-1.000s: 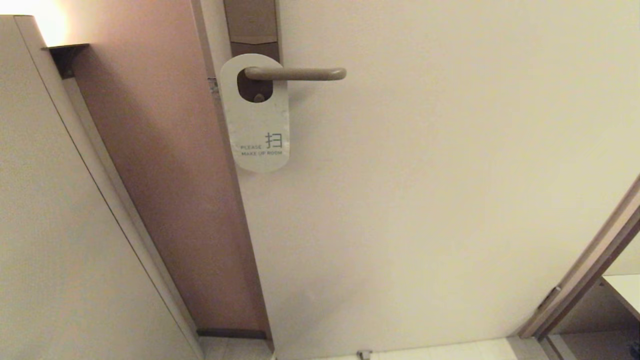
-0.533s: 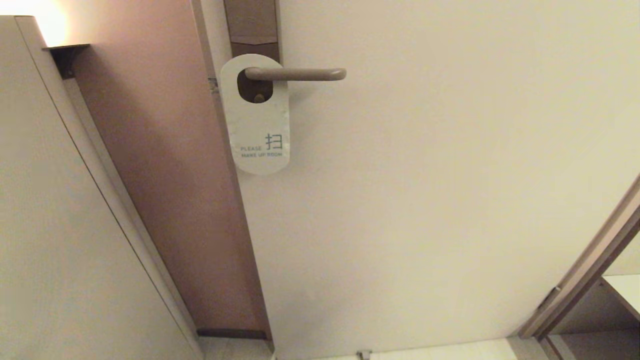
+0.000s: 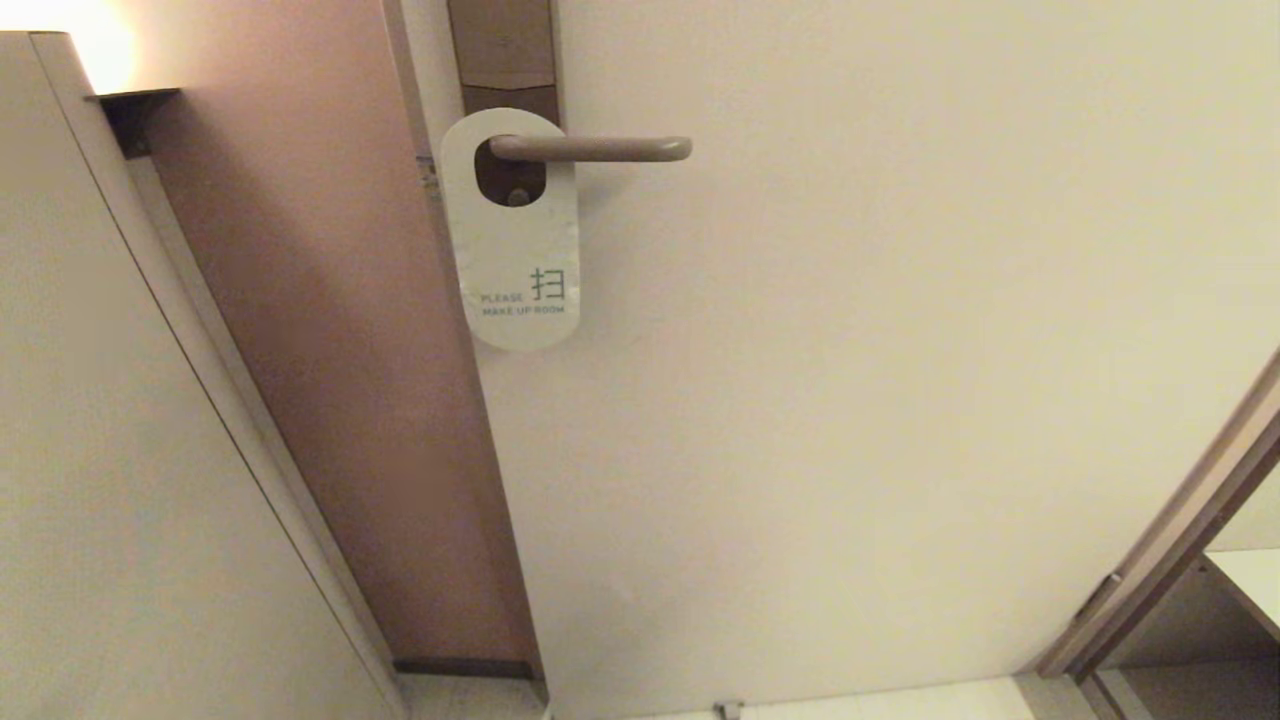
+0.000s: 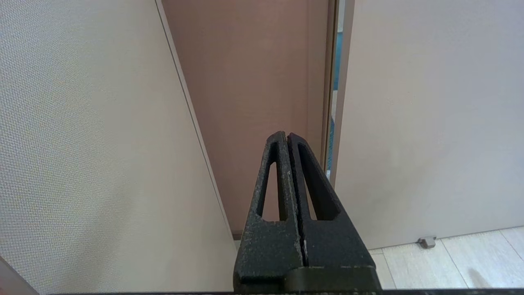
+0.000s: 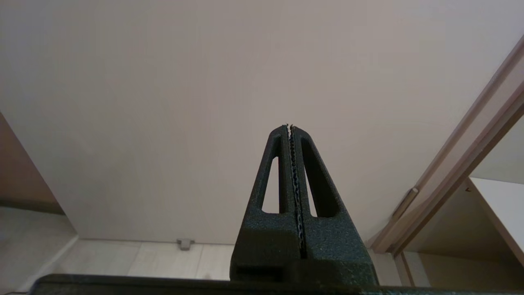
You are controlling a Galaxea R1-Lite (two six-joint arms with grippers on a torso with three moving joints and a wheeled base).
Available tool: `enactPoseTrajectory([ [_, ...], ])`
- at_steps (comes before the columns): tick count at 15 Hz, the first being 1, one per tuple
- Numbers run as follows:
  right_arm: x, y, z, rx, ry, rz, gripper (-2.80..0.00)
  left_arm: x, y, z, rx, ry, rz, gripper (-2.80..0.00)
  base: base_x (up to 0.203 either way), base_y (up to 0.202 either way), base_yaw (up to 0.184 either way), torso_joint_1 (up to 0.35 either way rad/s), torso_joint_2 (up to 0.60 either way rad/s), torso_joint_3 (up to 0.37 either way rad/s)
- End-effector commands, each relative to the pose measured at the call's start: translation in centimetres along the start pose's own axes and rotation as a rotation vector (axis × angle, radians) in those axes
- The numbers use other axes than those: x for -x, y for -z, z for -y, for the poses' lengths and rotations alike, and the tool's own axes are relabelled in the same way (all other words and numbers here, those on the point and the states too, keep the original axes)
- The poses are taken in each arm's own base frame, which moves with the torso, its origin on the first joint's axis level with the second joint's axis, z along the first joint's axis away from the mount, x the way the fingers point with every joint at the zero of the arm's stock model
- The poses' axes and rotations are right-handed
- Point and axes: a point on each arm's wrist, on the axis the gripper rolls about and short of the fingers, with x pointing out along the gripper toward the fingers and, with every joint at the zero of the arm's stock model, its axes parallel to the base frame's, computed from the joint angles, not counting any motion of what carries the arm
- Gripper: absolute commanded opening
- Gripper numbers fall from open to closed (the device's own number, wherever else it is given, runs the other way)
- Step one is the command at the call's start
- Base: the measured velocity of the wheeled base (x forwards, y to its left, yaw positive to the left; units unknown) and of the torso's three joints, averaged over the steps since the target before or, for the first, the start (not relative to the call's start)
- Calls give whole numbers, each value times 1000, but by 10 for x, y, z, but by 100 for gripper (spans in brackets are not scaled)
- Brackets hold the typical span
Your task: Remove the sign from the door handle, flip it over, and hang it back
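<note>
The sign (image 3: pixel 515 255) hangs on the door handle (image 3: pixel 600 149), white face out, reading "PLEASE MAKE UP ROOM". The handle is a beige-bronze lever on a tall brown lock plate (image 3: pixel 503 45), passing through the sign's oval hole. Neither arm shows in the head view. My left gripper (image 4: pixel 286 135) is shut and holds nothing, low down, pointing at the gap beside the door's edge. My right gripper (image 5: pixel 290 127) is also shut and holds nothing, pointing at the lower part of the door. Sign and handle do not show in either wrist view.
The cream door (image 3: pixel 850 400) stands slightly ajar beside a brown frame panel (image 3: pixel 340 350). A pale wall (image 3: pixel 120 480) lies to the left. A door stop (image 5: pixel 185 244) sits on the tiled floor (image 4: pixel 450 258). A second door frame (image 3: pixel 1170 540) angles in at the right.
</note>
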Motion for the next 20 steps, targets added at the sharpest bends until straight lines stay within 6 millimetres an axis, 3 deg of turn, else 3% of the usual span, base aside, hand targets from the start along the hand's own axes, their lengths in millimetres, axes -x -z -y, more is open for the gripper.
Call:
enactPoseTrajectory([
  [1,0,0,0,-1,-1,2,-280,0,0,0,-1,0,1,-280,0,0,0,0,0,0],
  [20,0,0,0,-9,7,1,-280,0,0,0,-1,0,1,-280,0,0,0,0,0,0],
])
